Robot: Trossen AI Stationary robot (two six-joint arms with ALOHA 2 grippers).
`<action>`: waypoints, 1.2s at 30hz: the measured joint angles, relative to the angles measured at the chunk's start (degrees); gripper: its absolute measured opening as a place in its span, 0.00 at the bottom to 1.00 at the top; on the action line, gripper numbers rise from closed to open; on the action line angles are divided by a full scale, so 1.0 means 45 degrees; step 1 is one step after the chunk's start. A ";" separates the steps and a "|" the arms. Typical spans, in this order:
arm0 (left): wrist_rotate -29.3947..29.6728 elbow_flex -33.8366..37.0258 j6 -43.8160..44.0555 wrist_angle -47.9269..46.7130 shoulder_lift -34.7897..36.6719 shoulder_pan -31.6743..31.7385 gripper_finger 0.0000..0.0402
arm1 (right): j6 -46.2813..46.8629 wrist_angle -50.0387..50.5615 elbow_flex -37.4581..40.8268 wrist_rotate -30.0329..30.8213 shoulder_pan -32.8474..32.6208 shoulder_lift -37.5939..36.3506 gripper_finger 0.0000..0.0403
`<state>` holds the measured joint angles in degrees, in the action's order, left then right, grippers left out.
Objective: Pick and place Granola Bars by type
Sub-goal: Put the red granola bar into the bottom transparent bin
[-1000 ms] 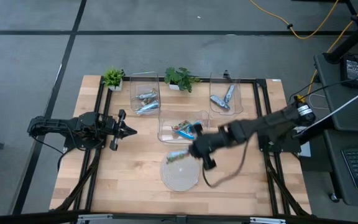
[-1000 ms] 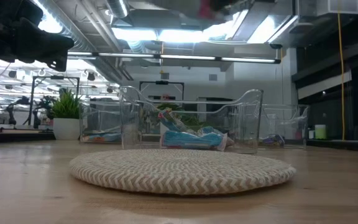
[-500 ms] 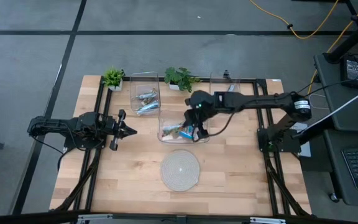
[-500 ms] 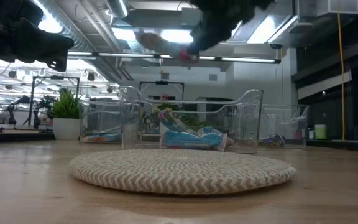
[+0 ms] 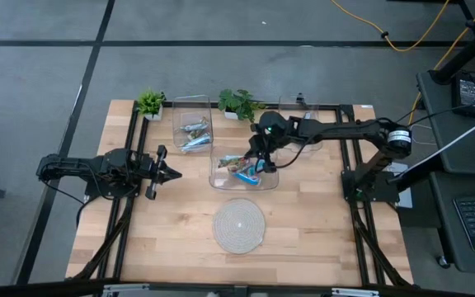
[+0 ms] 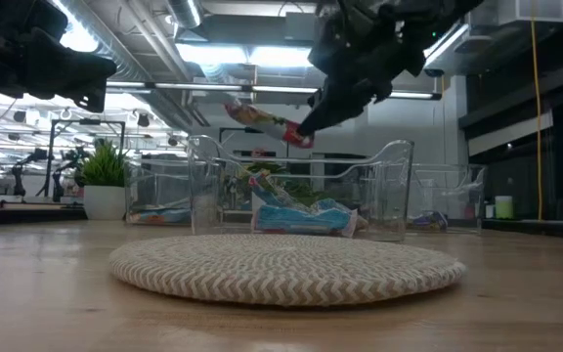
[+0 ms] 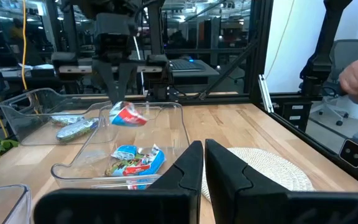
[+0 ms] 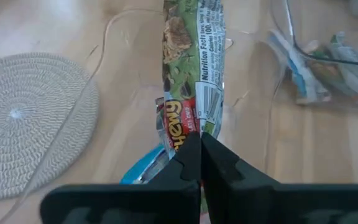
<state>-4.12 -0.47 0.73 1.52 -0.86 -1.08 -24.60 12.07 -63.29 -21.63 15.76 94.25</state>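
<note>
Red-and-green foil crinkles between the right gripper's jaws, which pinch one end of a flat oblong granola bar. Right below it sits a clear plastic bin holding blue-wrapped bars. Beyond the bin lies a round woven mat on the pale wood worktop. The left gripper waits well off to the side, its jaws closed on nothing.

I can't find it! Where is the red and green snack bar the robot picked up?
The red and green bar hangs in the air, pinched by the right end effector above the middle clear bin, behind the round mat.
</note>
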 joint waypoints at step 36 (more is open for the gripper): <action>0.0000 0.0000 0.0000 0.0000 0.0000 0.0004 0.02 | -0.0974 -0.1125 0.0216 -0.1019 0.0463 0.0924 0.01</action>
<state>-4.12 -0.47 0.73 1.52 -0.86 -1.06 -28.99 7.01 -62.32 -26.22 17.85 98.41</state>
